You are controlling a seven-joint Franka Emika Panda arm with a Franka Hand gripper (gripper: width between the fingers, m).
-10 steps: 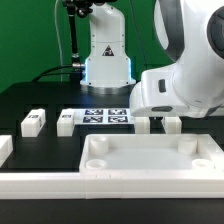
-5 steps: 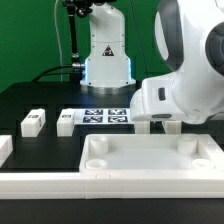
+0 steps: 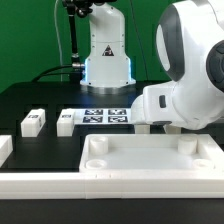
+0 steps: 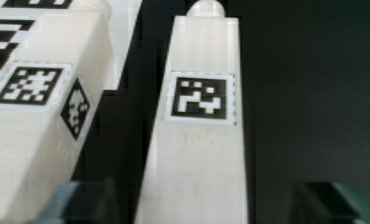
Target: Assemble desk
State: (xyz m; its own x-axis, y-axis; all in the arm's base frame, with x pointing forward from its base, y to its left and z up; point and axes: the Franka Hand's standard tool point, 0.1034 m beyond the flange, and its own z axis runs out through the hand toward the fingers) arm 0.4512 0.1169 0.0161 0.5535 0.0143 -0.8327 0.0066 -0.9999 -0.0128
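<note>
Shifted since a second ago: the arm's white wrist (image 3: 185,100), now lower in the exterior view, above the far edge of the desk panel (image 3: 150,160).

Item: leg (image 4: 200,100). Long, square, white, with one black-and-white tag on its upper face and a peg at one end. It lies on the black table (image 3: 30,95) behind the panel, with a second leg (image 4: 40,90) just beside it.

Handling: rigid, light, probably smooth plastic. Grasp across the flat sides near mid-length.

State of gripper (image 4: 208,200): fingers apart, straddling the leg, seemingly not yet touching.
</note>
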